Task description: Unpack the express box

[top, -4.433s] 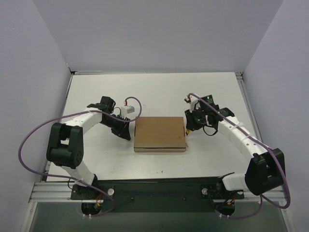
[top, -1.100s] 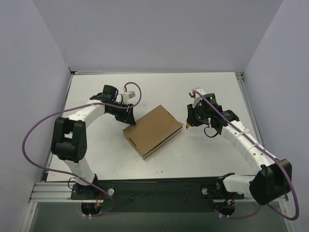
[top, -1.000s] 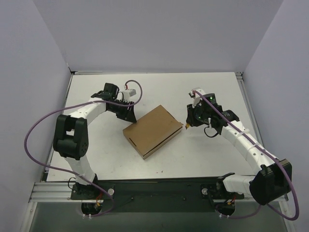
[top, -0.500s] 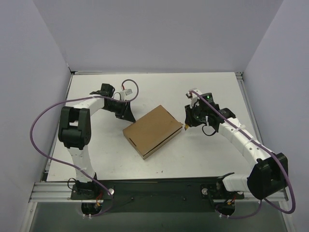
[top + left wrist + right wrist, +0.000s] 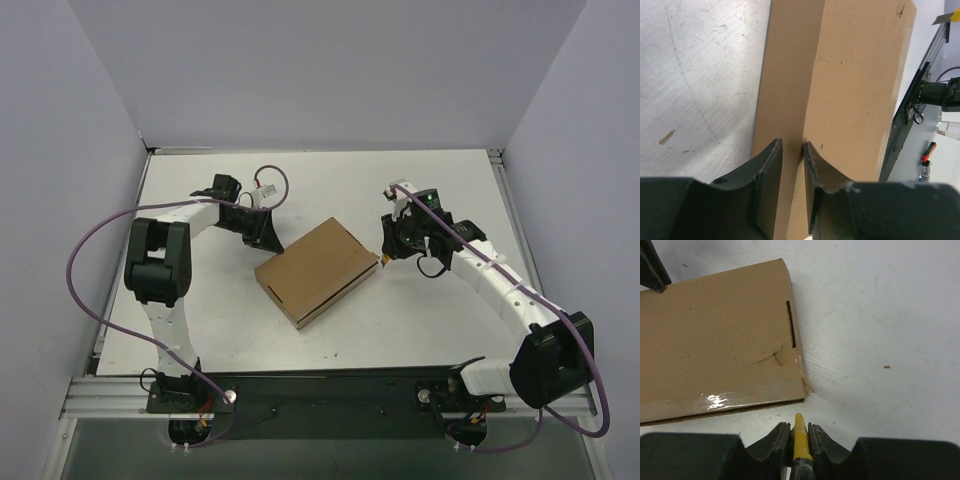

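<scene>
The express box (image 5: 318, 268), flat brown cardboard and closed, lies turned at an angle in the middle of the table. My left gripper (image 5: 267, 238) is at its far left edge with the jaws nearly together and nothing between them. In the left wrist view the box (image 5: 860, 90) runs away just beyond that gripper (image 5: 791, 145). My right gripper (image 5: 385, 254) is shut on a yellow-handled tool (image 5: 800, 440) whose tip points at the box's right corner (image 5: 804, 396), a little short of it. Glossy tape (image 5: 715, 400) runs along that edge.
A white table (image 5: 430, 190) is enclosed by pale walls on three sides. A black and metal rail (image 5: 330, 395) with the arm bases runs along the near edge. A thin slot (image 5: 790, 324) is cut in the box's top near the right end.
Since 4.4 s ago the box has turned counter-clockwise. In the last second the box has stayed still; my left gripper has drawn back a little from it and my right gripper has edged left toward its corner.
</scene>
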Tool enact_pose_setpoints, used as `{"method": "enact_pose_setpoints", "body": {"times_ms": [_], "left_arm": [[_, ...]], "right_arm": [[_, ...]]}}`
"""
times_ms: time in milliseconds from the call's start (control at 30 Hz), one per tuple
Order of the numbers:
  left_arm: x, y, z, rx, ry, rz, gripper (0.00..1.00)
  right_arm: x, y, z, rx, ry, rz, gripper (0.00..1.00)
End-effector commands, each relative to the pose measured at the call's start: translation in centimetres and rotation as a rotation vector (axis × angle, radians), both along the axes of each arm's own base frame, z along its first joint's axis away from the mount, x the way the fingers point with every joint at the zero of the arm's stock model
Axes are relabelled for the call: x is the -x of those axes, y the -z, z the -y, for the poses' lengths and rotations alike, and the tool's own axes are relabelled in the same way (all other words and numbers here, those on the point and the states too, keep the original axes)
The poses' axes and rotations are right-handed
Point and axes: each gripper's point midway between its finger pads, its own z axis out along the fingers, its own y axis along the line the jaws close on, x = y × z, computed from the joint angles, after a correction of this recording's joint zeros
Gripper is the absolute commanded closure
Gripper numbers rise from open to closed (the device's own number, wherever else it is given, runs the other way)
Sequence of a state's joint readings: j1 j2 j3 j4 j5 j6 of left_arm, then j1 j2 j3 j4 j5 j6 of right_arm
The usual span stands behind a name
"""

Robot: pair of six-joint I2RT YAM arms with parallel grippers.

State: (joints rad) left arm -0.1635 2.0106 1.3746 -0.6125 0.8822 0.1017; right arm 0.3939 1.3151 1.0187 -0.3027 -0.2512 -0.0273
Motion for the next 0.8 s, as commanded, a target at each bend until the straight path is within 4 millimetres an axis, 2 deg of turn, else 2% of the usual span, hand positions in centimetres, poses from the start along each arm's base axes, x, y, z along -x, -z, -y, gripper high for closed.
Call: {"method": "enact_pose_setpoints", "body": {"times_ms": [0,100,267,500,600,767], "left_arm": [[-0.7,0.5,-0.1,-0.002,0.007,0.01,0.69],[-0.9,0.2,0.2,0.021,0.015,0.009,0.69],[-1.2,-1.4,1.3,0.082,0.043,0.056,0.63],[-1.0,0.7,1.4,0.033,0.049,0.004,0.62],[-1.2,1.4,1.3,0.017,0.005,-0.04,0.71],[-1.4,1.9,-0.1,0.047,-0.066,-0.092,0.86]], "right_arm": [[-0.9,-1.1,-0.2,0.001,-0.005,0.025,1.0],[-1.0,-0.9,-0.2,0.005,-0.003,0.021,1.0],[-1.1,-0.9,0.0,0.011,0.0,0.023,1.0],[-1.4,-0.8,0.2,0.01,0.006,0.021,1.0],[-1.5,-0.8,0.4,0.007,0.014,0.019,1.0],[-1.7,-0.7,0.9,0.008,0.03,0.016,1.0]]}}
